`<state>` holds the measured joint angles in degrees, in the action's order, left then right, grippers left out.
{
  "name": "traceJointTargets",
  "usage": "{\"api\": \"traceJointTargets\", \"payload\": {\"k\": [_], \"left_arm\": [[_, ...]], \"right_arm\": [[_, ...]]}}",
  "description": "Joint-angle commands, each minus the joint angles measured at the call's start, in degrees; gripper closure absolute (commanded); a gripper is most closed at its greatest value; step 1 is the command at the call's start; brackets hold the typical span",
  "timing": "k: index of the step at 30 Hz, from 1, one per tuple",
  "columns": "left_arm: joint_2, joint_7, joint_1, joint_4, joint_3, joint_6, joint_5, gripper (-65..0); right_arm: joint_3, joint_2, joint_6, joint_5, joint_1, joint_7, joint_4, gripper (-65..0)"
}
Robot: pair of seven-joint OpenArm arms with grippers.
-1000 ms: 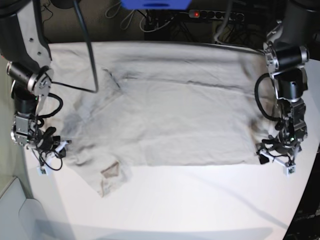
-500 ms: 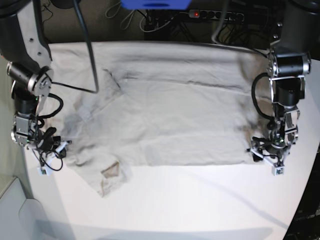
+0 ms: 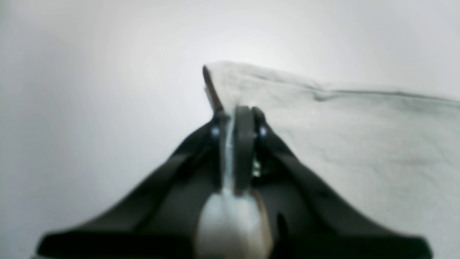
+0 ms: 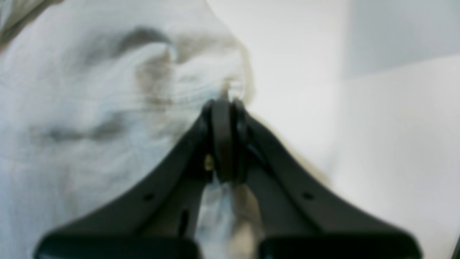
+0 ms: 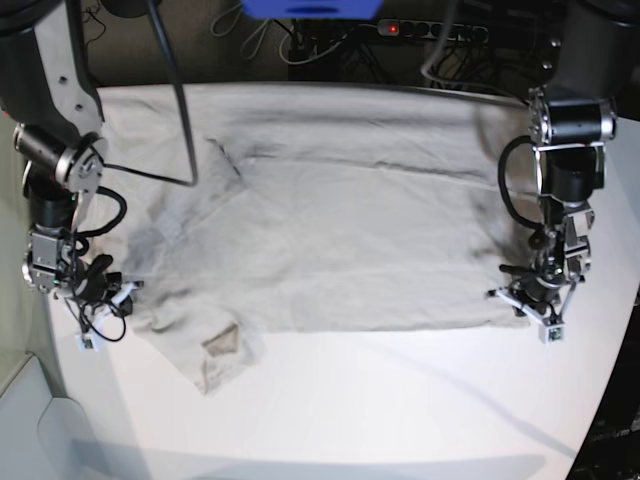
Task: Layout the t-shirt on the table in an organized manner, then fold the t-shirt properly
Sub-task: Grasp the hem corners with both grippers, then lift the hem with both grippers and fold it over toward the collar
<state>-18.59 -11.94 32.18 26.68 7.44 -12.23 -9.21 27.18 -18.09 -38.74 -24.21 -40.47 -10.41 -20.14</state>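
Observation:
The light grey-beige t-shirt (image 5: 340,230) lies spread flat over the white table (image 5: 400,400), its neck toward the base view's left. At its bottom hem corner on that view's right, my left gripper (image 5: 525,303) is shut on the cloth. In the left wrist view the left gripper (image 3: 237,118) is pressed together with a pale strip of t-shirt (image 3: 359,144) pinched between the jaws. My right gripper (image 5: 105,295) sits at the shirt's left edge near a sleeve. The right wrist view shows the right gripper (image 4: 224,108) shut on creased t-shirt (image 4: 90,126) fabric.
A black cable (image 5: 185,130) hangs over the shirt's upper left part. A power strip (image 5: 430,30) and loose wires lie behind the table's far edge, under a blue object (image 5: 310,8). The table's rounded edge runs close to the left arm.
My left gripper has moved left onto the shirt's hem corner and closed on it. The right arm and the shirt have stayed put.

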Motion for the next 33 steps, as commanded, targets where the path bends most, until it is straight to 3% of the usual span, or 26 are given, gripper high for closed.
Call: {"api": "traceJointTargets", "payload": {"k": [1, 8, 11, 19, 24, 30, 33], "left_arm": [[-0.8, -1.2, 0.83, 0.97, 0.16, 0.14, 0.29, 0.0], [-0.62, -2.08, -0.32, 12.75, 0.25, 0.05, 0.2, -0.4], [-0.36, -7.26, -2.51, 21.63, 0.43, 0.05, 0.2, -0.4], [2.02, -16.93, -9.2, 37.81, 12.47, 0.05, 0.2, -0.4], [2.19, -17.73, -12.36, 40.27, 14.49, -0.03, 0.2, -0.4], [2.37, -17.81, -17.28, 47.48, 14.58, -0.03, 0.03, -0.4], [2.37, -17.9, -19.74, 49.68, 15.72, -0.03, -3.67, -0.4]], "right_arm": [[-0.15, -0.33, -0.95, -0.63, -1.42, -0.88, -0.39, 0.0], [0.21, 0.37, -0.95, -0.54, -1.6, -0.88, -1.7, 0.0], [0.29, 1.16, -1.26, 0.16, -0.81, -1.32, -7.6, 0.0], [0.21, 1.43, -1.26, 7.2, 6.93, -6.42, -24.74, 0.0], [0.38, 1.6, -1.26, 8.25, 11.41, -7.48, -32.47, 0.0], [1.44, 1.34, -1.26, 15.55, 18.18, -8.0, -41.09, 0.0], [1.44, 1.52, -1.26, 18.01, 21.35, -8.18, -45.31, 0.0]]}}
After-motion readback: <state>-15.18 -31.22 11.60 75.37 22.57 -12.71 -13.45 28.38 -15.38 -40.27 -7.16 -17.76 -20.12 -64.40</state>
